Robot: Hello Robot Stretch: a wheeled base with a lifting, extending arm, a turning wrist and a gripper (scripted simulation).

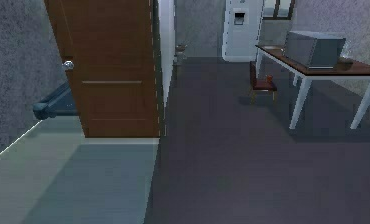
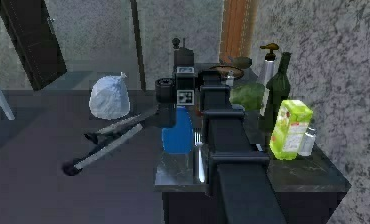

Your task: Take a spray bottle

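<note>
Arm side view, all placed off the dark table at bottom right. Arm stretched up across the table's left part, two white marker squares at its far end, gripper just left of them, out past the table's far-left corner. Jaw state: open. Load: none, nothing at the gripper's fingertips.

Blue bottle-shaped thing upright at the table's left edge, tucked against the arm, nearer the camera than the gripper and just below it in the picture. Too blobby to call a spray bottle for sure. Touching the fingers or apart: cannot tell.

On the table's right half: tall dark green bottle, yellow-green carton in front of it, round bowl toward the far edge. Off the table, on the floor to its left: white sack. Dark door well beyond, far left.

Forward view: brown door, white-legged desk carrying a grey box, red chair, white cabinet.
</note>
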